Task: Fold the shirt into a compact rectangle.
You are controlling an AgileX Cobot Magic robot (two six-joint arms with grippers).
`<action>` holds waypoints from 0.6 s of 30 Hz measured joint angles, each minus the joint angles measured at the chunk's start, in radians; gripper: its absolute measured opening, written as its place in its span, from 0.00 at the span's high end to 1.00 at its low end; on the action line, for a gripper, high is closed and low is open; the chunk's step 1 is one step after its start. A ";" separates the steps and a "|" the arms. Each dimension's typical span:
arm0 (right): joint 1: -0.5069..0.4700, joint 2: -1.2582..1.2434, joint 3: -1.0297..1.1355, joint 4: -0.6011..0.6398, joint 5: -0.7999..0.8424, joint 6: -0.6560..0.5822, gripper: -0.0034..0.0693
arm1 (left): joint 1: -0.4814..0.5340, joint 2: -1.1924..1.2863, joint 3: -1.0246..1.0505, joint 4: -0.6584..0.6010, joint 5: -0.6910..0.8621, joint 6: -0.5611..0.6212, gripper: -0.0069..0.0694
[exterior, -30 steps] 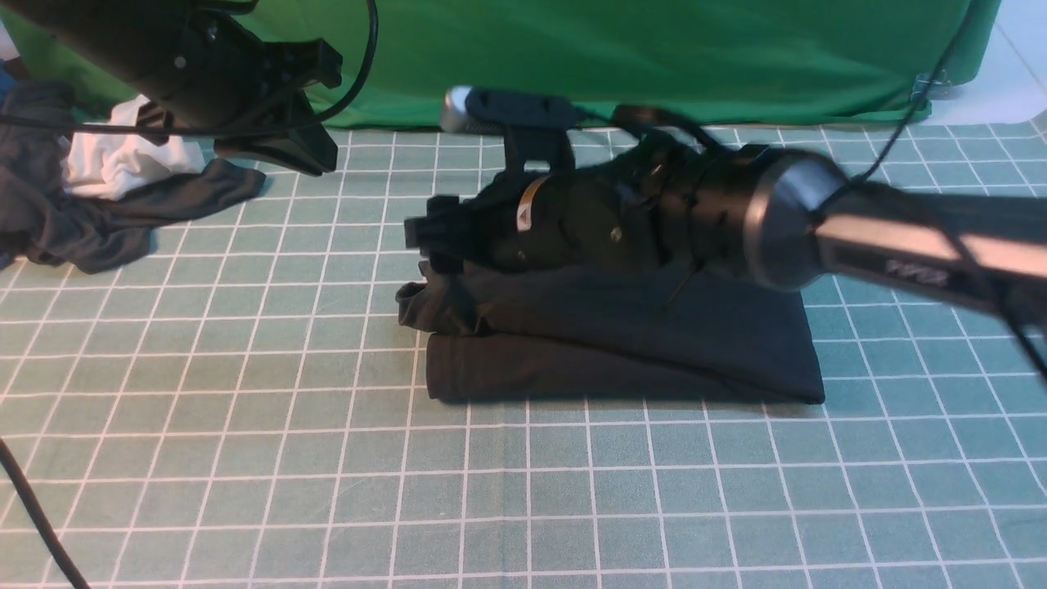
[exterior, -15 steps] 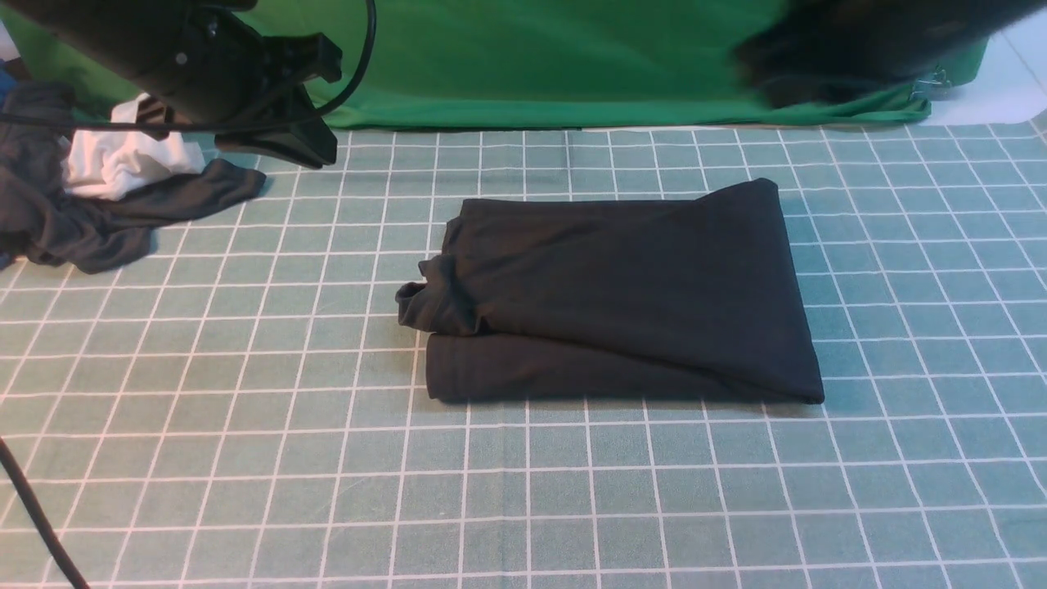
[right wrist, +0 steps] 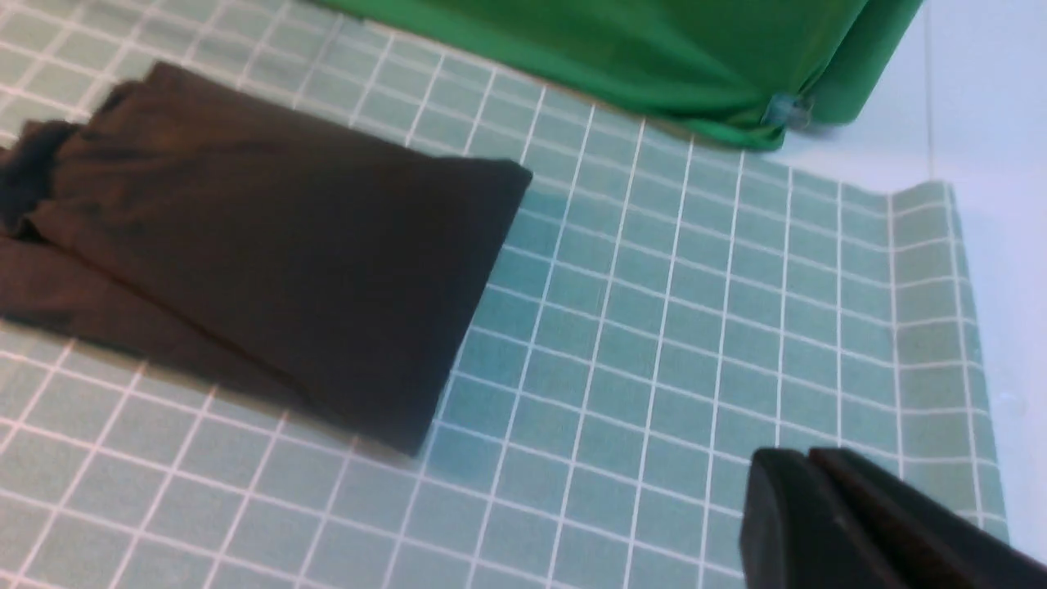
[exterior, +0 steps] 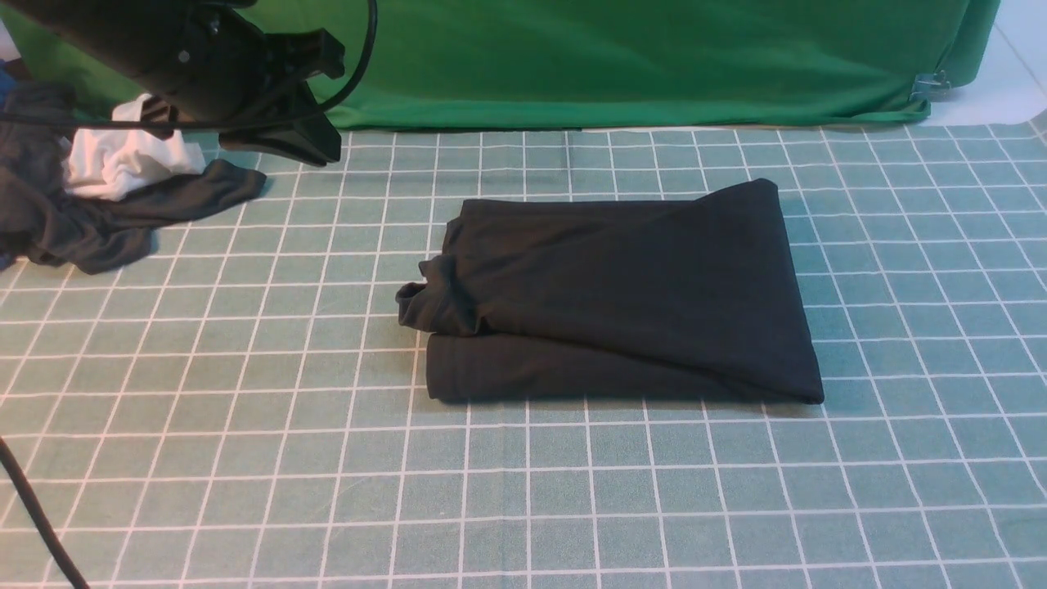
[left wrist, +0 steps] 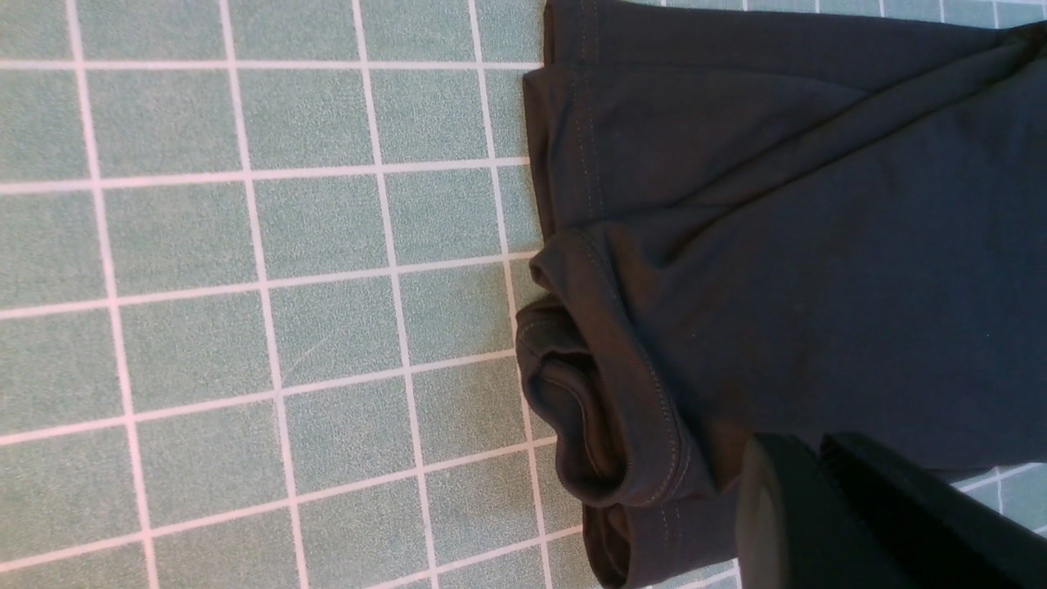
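The black shirt (exterior: 613,294) lies folded into a rough rectangle in the middle of the checked mat, with a bunched hem sticking out at its left end. No print or label shows. My left gripper (exterior: 321,154) hangs shut and empty high over the mat's far left, well apart from the shirt. In the left wrist view its shut jaws (left wrist: 818,446) show below and right of the shirt's (left wrist: 777,245) rolled edge. My right gripper (right wrist: 806,458) is out of the front view. In the right wrist view it is shut, empty, and off to the side of the shirt (right wrist: 262,237).
A dark grey garment (exterior: 90,229) with a white cloth (exterior: 123,159) lies crumpled at the far left. The green backdrop cloth (exterior: 613,57) hangs behind the mat, with a clip (exterior: 928,83) at its right. A black cable (exterior: 33,515) crosses the near left corner. The mat's right edge (right wrist: 965,327) borders white floor.
My right arm, which lay across the shirt a second ago, has lifted away up and to the right and left the front view. The shirt stays put. The left arm barely shifted.
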 joint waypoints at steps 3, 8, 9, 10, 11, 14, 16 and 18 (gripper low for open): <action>0.000 -0.182 0.172 0.000 -0.129 0.000 0.92 | 0.000 0.000 0.000 0.000 0.000 0.000 0.89; -0.001 -0.399 0.499 0.055 -0.476 0.000 0.92 | 0.000 0.000 0.000 0.000 -0.001 0.000 0.89; -0.001 -0.425 0.574 0.063 -0.550 0.000 0.92 | 0.000 0.000 0.000 0.000 -0.002 0.000 0.89; -0.001 -0.428 0.585 0.064 -0.579 0.000 0.92 | 0.000 0.000 0.000 0.000 -0.001 0.000 0.89; -0.001 -0.442 0.656 0.068 -0.664 0.000 0.92 | 0.000 0.000 0.000 0.000 -0.003 0.000 0.89; -0.001 -0.447 0.755 0.070 -0.779 0.000 0.92 | 0.000 0.000 0.000 0.000 -0.004 0.000 0.89; -0.001 -0.448 0.782 0.071 -0.812 0.000 0.92 | 0.000 0.000 0.000 0.000 -0.004 0.000 0.89; -0.001 -0.449 0.793 0.071 -0.829 0.000 0.92 | 0.000 0.000 0.000 0.000 -0.004 0.000 0.89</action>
